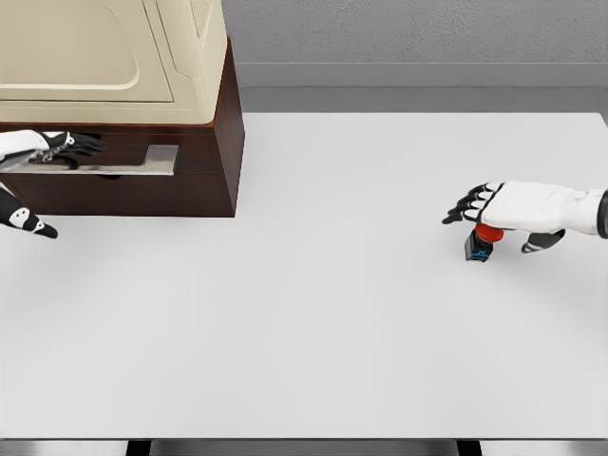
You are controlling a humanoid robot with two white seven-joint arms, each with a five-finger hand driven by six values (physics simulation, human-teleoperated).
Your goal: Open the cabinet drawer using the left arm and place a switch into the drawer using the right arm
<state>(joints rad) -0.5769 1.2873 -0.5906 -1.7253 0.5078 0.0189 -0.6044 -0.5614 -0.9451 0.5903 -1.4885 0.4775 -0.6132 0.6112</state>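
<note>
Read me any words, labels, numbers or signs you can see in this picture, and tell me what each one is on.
None can be read.
Cabinet: plain cream and brown faces, no lettering.
Drawer: a metal handle only, no label.
Switch, under the right hand: red top, dark base with small blue patches; too small to tell whether they are marks.
Table: no print.
Left hand: unmarked.

Two white-shelled hands here: the left hand (pixel 43 147) shows black fingertips and dark joints, the right hand (pixel 518 209) has black fingertips and a grey wrist band.
</note>
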